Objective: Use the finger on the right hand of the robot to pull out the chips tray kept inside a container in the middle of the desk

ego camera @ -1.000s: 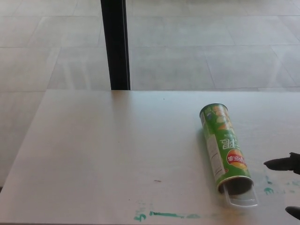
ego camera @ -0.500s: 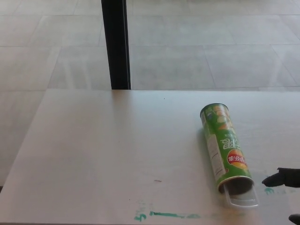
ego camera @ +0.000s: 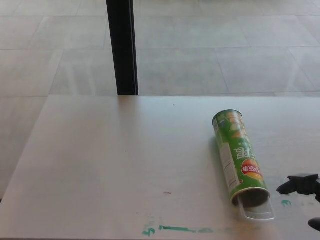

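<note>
the green can (ego camera: 240, 158) is lying on its side on the desk (ego camera: 115, 160), right of centre, open end facing the near edge. the clear tray (ego camera: 257, 210) is sticking slightly out of that end. the right hand (ego camera: 302, 184) is hovering just right of the opening, mostly out of frame; its grip state cannot be determined.

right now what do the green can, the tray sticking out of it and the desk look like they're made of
Green can: likely printed cardboard with a slight sheen; its label wraps a rigid tube with a dark open mouth.
Tray: thin clear plastic, since the desk shows through it and its edges catch light.
Desk: smooth pale laminate or coated board, matte with soft reflections and green paint smears near the front.
</note>
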Controlling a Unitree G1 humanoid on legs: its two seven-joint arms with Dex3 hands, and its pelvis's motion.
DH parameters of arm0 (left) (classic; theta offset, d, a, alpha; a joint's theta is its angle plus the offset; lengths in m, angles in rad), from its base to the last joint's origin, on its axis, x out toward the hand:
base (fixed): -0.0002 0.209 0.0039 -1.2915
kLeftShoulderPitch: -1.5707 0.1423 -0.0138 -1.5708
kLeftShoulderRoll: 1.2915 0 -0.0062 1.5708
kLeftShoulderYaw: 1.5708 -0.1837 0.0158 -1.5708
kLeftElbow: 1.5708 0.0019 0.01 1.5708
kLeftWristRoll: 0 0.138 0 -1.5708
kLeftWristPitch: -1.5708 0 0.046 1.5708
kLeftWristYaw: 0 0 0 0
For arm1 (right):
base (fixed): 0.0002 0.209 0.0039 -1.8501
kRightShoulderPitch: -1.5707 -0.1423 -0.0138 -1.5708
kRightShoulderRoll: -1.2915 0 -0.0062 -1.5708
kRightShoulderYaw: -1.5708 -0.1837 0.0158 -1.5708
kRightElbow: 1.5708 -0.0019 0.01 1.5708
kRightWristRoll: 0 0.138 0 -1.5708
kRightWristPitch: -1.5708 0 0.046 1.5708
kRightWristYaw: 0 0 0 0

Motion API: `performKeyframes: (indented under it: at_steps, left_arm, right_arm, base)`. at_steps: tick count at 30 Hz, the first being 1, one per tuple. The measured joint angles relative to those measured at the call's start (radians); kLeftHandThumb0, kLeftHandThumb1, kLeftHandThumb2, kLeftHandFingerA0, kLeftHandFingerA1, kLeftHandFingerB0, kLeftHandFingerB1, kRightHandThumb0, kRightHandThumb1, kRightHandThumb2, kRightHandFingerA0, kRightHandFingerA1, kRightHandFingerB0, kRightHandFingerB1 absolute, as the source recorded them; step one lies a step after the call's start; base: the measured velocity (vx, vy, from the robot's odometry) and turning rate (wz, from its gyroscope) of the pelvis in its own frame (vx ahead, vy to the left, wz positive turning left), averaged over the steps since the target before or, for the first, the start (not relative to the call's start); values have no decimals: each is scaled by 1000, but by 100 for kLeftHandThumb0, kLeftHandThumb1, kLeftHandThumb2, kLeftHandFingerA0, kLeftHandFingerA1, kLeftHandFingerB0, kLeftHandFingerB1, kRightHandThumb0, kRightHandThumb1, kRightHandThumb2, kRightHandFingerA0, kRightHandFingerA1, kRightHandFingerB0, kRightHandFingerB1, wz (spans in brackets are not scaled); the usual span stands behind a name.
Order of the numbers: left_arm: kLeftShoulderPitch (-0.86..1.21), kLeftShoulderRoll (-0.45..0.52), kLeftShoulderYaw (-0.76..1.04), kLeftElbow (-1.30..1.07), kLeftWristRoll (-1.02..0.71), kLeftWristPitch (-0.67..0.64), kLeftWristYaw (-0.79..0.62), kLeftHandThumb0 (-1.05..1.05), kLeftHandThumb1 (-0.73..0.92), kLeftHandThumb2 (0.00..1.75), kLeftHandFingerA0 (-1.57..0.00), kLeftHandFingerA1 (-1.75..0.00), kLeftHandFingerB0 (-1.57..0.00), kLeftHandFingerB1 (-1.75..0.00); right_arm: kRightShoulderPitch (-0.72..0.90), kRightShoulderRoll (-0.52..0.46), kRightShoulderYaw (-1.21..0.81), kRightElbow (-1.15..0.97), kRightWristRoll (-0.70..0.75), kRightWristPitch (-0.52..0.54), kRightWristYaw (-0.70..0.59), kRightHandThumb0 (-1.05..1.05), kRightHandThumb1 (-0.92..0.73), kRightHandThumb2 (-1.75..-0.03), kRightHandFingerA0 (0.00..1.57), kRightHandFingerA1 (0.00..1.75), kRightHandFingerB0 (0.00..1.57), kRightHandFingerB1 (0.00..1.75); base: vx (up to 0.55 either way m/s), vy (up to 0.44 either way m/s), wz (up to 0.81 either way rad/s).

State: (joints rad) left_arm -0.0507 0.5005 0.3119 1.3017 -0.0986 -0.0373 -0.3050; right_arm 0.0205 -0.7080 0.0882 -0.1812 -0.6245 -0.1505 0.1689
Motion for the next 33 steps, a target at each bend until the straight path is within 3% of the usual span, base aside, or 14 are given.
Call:
performKeyframes:
  at_steps: [1, 4, 8, 9, 10, 13, 15, 16, 17, 20, 23, 29, 30, 33]
  left_arm:
    - [2, 0, 1, 1, 0, 0, 0, -56, 63, 59, -52, -56, -64, -57]
    - [8, 0, 8, -2, -2, 0, -3, -54, 66, 60, -52, -55, -57, -51]
    - [15, 1, 8, -3, -1, 0, -3, -55, 65, 59, -56, -55, -63, -53]
    - [15, 1, 7, -2, -1, 0, -2, -56, 64, 59, -54, -56, -63, -54]
    - [16, 1, 7, 0, -1, 0, -2, -57, 63, 59, -56, -57, -69, -73]
    - [15, 1, 10, 3, -1, 0, -2, -55, 63, 59, -55, -58, -62, -57]
    - [15, 1, 13, 5, -2, 0, -2, -55, 63, 59, -55, -58, -62, -57]
    - [14, 1, 14, 4, -1, 0, -2, -55, 65, 59, -53, -55, -63, -55]
    - [15, 1, 12, 3, -1, 0, -2, -54, 66, 60, -53, -54, -67, -59]
    - [17, 1, 8, 3, 0, -1, -2, -56, 65, 59, -54, -55, -66, -60]
    - [16, 1, 6, 3, -1, -1, -2, -55, 63, 59, -53, -55, -64, -53]
    - [16, 1, 3, 3, 0, -1, -1, -56, 64, 59, -54, -56, -65, -58]
    - [17, 1, 2, 3, 0, -1, -1, -56, 64, 59, -53, -56, -68, -69]
    - [20, 1, -1, 3, 0, -1, -1, -53, 65, 59, -52, -55, -64, -57]
  right_arm:
    - [-13, 0, -1, -2, -2, -1, 0, -15, -52, -57, 94, 137, 53, 50]
    - [-38, 0, -10, -17, -8, 0, 1, -14, -51, -55, 98, 129, 55, 49]
    - [-50, 0, -32, -43, -8, 0, 3, -15, -51, -56, 96, 135, 55, 48]
    - [-50, 0, -37, -51, -7, -1, 4, -15, -51, -56, 97, 133, 56, 48]
    - [-49, 0, -39, -55, -7, -1, 4, -15, -51, -56, 95, 135, 56, 49]
    - [-44, 0, -40, -66, -6, -2, 8, -21, -46, -62, 99, 129, 54, 52]
    - [-37, 1, -28, -65, -7, -3, 14, -21, -46, -62, 99, 129, 54, 52]
    - [-31, 2, -19, -64, -9, -4, 17, -15, -49, -55, 97, 131, 56, 47]
    - [-27, 2, -13, -64, -12, -5, 19, -20, -45, -61, 99, 129, 54, 51]
    - [-21, 7, 15, -56, -25, -6, 20, -16, -48, -56, 95, 132, 54, 49]
    - [-22, 16, 36, -46, -39, -5, 21, -21, -47, -62, 95, 131, 52, 52]
    - [-28, 49, 70, -40, -52, -1, 24, -18, -50, -55, 95, 126, 55, 48]
    - [-32, 53, 75, -39, -57, 0, 24, -18, -50, -55, 96, 127, 55, 48]
    - [-43, 65, 93, -33, -71, 4, 26, -17, -48, -55, 100, 130, 57, 49]
  base:
    - [0, 0, 0]
    - [0, 0, 0]
    - [0, 0, 0]
    - [0, 0, 0]
    - [0, 0, 0]
    - [0, 0, 0]
    - [0, 0, 0]
    - [0, 0, 0]
    - [0, 0, 0]
    - [0, 0, 0]
    - [0, 0, 0]
    - [0, 0, 0]
    - [0, 0, 0]
    - [0, 0, 0]
